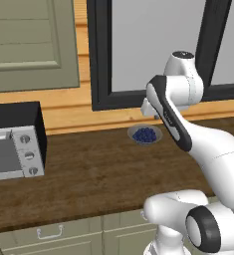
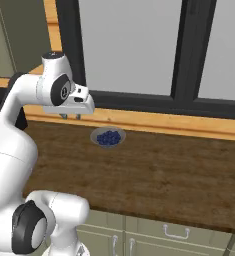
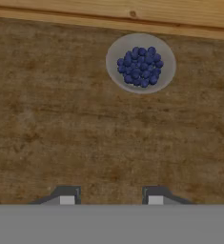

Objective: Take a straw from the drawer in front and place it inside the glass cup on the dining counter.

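The arm (image 1: pixel 198 144) rears up over the dark wood desk (image 1: pixel 98 174), elbow folded high against the black-framed window (image 2: pixel 139 50), and that looks like a parked, ready pose rather than a reach: nothing on this desk belongs to the job. The straw should be in a drawer below, and from where I stand green cabinet fronts run under the desk edge, one drawer (image 1: pixel 51 234) with a silver bar handle low on the left side; whether that is the right one I cannot say. No straw, no cup in sight yet, so I judge the task barely started.

Off to the left sits a black and silver toaster oven (image 1: pixel 14 147), well apart from the arm. Near the back edge, close to the window sill, rests a small bowl of blueberries (image 3: pixel 141 63), just ahead of the hand and not under it.

The pincer (image 3: pixel 111 198) hangs above bare wood, pointing straight down, fingers set well apart with nothing between them. To get at a drawer front the arm must drop down past the desk's front edge, and that overhanging edge is the obstacle I would watch.
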